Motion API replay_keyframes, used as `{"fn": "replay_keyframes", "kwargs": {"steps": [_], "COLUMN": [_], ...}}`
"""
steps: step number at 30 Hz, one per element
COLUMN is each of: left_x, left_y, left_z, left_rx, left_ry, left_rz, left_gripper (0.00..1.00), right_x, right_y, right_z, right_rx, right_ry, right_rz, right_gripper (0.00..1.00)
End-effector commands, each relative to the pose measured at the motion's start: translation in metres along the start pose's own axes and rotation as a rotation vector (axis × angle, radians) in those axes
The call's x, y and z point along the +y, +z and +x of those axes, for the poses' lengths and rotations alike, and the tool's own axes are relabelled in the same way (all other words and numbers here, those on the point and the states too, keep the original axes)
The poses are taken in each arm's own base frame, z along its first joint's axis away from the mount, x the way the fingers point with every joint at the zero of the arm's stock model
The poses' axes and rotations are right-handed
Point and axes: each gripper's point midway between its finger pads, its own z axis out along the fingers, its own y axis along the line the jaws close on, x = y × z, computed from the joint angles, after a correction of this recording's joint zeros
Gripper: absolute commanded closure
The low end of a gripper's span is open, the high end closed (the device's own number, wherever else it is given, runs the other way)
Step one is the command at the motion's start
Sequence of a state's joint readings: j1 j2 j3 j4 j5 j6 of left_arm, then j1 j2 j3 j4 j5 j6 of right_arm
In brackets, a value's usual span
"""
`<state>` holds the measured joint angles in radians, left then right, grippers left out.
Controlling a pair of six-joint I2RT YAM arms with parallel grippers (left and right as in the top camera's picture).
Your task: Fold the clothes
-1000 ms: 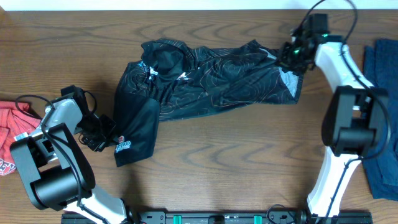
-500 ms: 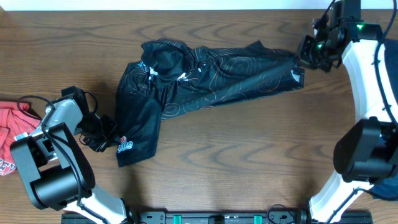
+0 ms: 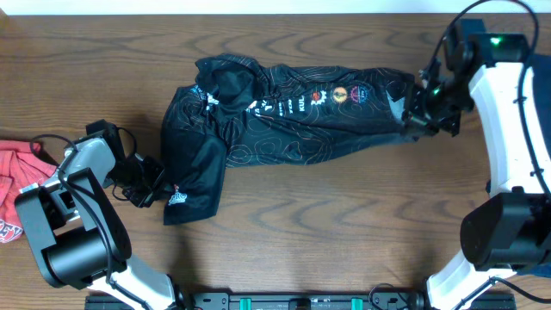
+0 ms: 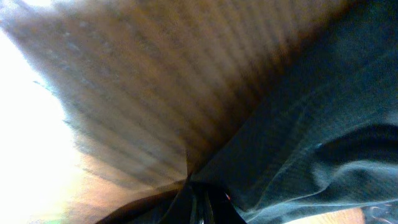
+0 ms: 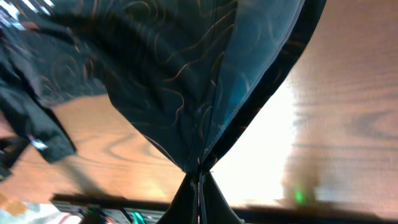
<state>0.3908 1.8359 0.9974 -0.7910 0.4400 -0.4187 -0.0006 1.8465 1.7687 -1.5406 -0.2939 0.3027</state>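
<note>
Now the left fingers (image 4: pixel 186 202) and right fingers (image 5: pixel 189 200) each clamp tightly onto the black jersey (image 3: pixel 293 120).

The crumpled red soft shirt (image 3: pixel 13 159) runs off the overhead view's left edge; logos on the black contour-lined jersey (image 3: pixel 284 129) are unreadably small

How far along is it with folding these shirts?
Barely begun. Nothing is folded yet: the black cycling jersey with orange contour lines lies stretched out, rumpled. In hand: the left fingers pinch one end, the right fingers the opposite end. Left: every fold, plus the crumpled red shirt at the far left.
</note>
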Motion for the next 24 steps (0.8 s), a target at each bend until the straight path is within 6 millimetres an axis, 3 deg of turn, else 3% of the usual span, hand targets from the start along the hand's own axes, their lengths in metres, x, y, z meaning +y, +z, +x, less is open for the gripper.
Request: {"fn": "replay_keyframes", "kwargs": {"steps": [1, 8, 14, 19, 24], "left_x": [0.006, -0.004, -0.017, -0.032, -0.041], "left_y": [0.012, 0.011, -0.003, -0.033, -0.080], "left_z": [0.003, 0.009, 0.008, 0.003, -0.003], "left_rx": [0.027, 0.059, 0.022, -0.075, -0.237], "left_ry": [-0.002, 0.030, 0.065, 0.108, 0.104], "left_rz": [-0.018, 0.037, 0.091, 0.138, 0.193], "left_gripper": [0.94, 0.94, 0.94, 0.94, 0.94], "right_x": [-0.006, -0.021, -0.023, -0.021, -0.020], "right_y": [0.009, 0.045, 0.055, 0.055, 0.055], "right_z": [0.013, 0.016, 0.010, 0.005, 0.000], "right_rx": [0.023, 0.056, 0.032, 0.013, -0.005], "right_ry": [-0.022, -0.003, -0.011, -0.017, -0.022], "right_rz": [0.043, 0.067, 0.065, 0.059, 0.053], "right_gripper": [0.99, 0.99, 0.99, 0.99, 0.99]}}
